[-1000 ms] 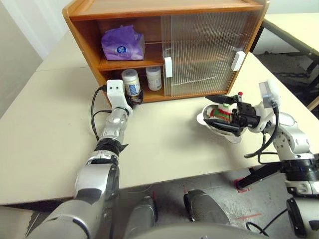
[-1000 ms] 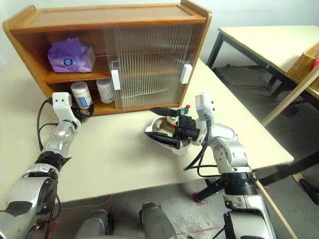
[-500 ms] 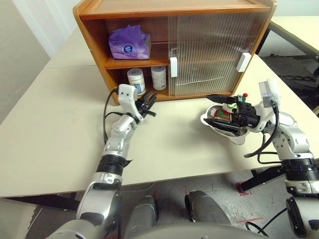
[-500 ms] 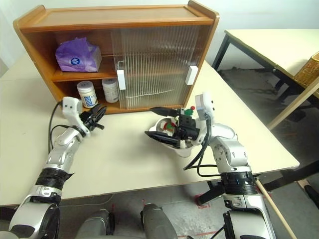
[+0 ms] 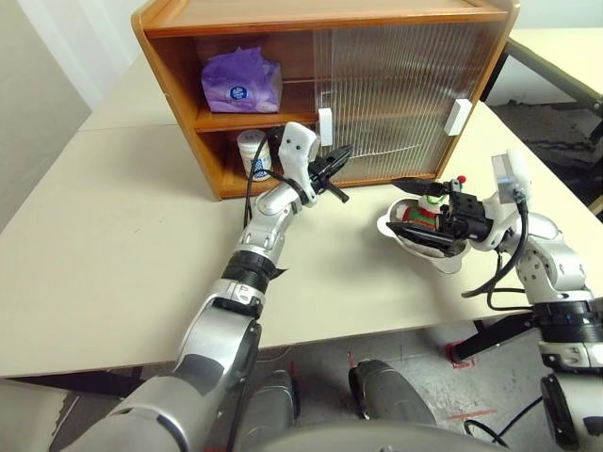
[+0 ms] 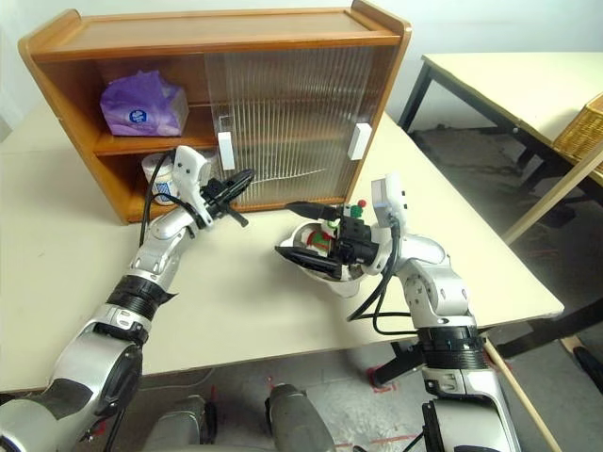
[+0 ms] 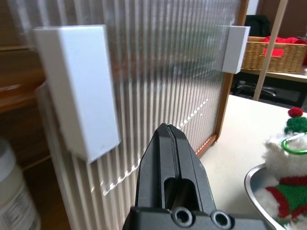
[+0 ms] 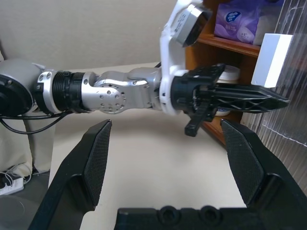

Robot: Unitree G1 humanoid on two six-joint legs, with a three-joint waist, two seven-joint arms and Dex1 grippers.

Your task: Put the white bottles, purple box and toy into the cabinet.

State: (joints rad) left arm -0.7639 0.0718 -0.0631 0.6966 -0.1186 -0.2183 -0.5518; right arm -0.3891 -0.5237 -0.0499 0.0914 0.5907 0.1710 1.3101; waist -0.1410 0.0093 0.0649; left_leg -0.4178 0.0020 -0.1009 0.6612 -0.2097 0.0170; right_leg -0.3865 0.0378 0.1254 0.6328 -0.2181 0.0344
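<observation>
Toy (image 5: pixel 426 213) sits in steel bowl (image 5: pixel 403 241) at centre right, between wide-apart right end effector (image 5: pixel 412 207) fingers; pinched-together left end effector (image 5: pixel 339 156) farther away.

Head stereo pair looks fwd & down from above the table (image 5: pixel 113 245), taking in the cabinet (image 5: pixel 320 19) at top and both arms; right eye sits a bit to the side, so also catches a second table (image 6: pixel 509 80). Left wrist cam sits v. close to the ribbed door (image 7: pixel 168 62), facing along the left gripper (image 7: pixel 167 136). Right wrist cam faces across toward that same gripper & cabinet front, shared w/ head views.
</observation>
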